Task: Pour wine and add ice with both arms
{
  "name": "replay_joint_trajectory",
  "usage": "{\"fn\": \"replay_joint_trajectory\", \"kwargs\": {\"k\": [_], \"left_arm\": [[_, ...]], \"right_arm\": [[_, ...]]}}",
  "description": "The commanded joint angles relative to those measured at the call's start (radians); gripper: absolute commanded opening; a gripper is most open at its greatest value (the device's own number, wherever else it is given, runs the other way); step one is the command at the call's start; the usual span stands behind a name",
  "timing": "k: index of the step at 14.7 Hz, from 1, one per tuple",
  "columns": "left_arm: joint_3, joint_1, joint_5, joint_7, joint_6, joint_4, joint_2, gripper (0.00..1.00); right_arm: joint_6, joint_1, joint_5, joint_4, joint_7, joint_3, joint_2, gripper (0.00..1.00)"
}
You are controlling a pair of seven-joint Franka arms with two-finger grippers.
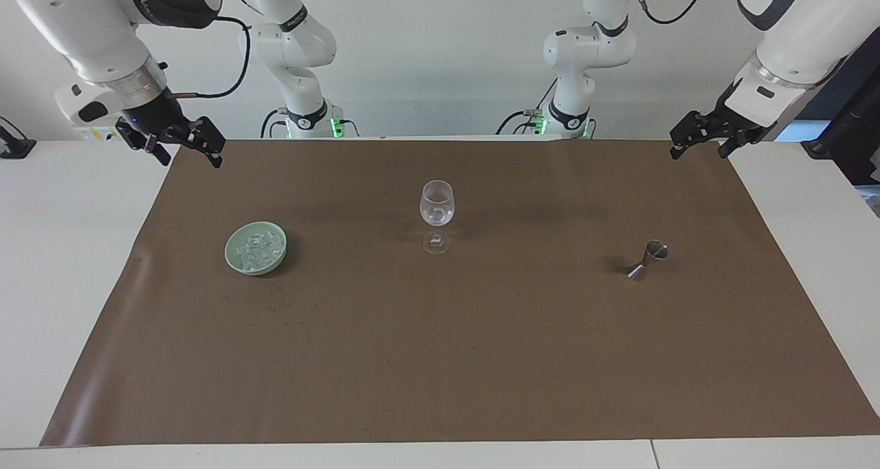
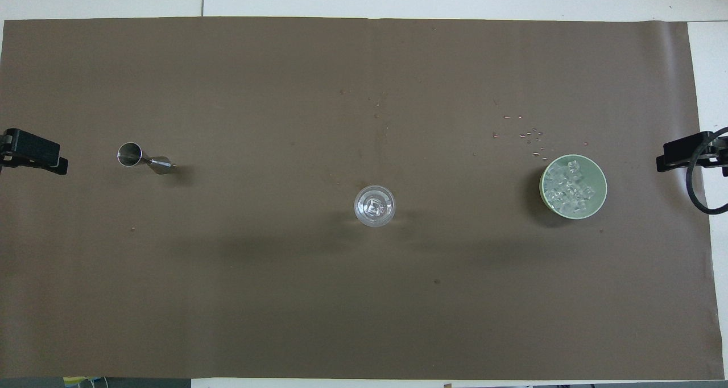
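Ice (image 1: 257, 249) heaped in a pale green bowl (image 1: 230, 257), on the brown mat (image 1: 440, 359) toward the right arm's end of the table. Some clear chunks also inside the stemmed glass (image 1: 437, 208), upright near the middle of the mat and well apart from the bowl. Metal jigger (image 1: 650, 259) toward the left arm's end, standing upright. Right gripper (image 1: 189, 154) raised over the mat's edge at its own end of the table, fingers apart, holding nothing. Left gripper (image 1: 698, 149) raised over the mat's edge at the left arm's end, waiting, fingers apart too, nothing between them. Few small water drops on the mat just beside the bowl.
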Motion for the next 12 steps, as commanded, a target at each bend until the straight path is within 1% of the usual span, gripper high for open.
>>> {"fn": "replay_joint_trajectory", "kwargs": {"k": [1,4,6,12], "left_arm": [[-0.007,0.007,0.017,0.014,0.021,-0.03,-0.024,1.0],[-0.007,0.007,0.017,0.014,0.021,-0.03,-0.024,1.0],[-0.007,0.007,0.017,0.014,0.021,-0.03,-0.024,1.0],[-0.007,0.007,0.017,0.014,0.021,-0.03,-0.024,1.0]], "right_arm": [[-0.023,-0.025,-0.012,-0.001,-0.032,0.009,-0.035,1.0],[-0.009,-0.028,-0.009,-0.01,-0.055,0.008,-0.037,1.0],[-0.001,-0.028,-0.015,0.013,-0.044,0.014,-0.031,1.0],[-0.009,-0.028,0.005,0.031,-0.042,0.014,-0.025,1.0]]}}
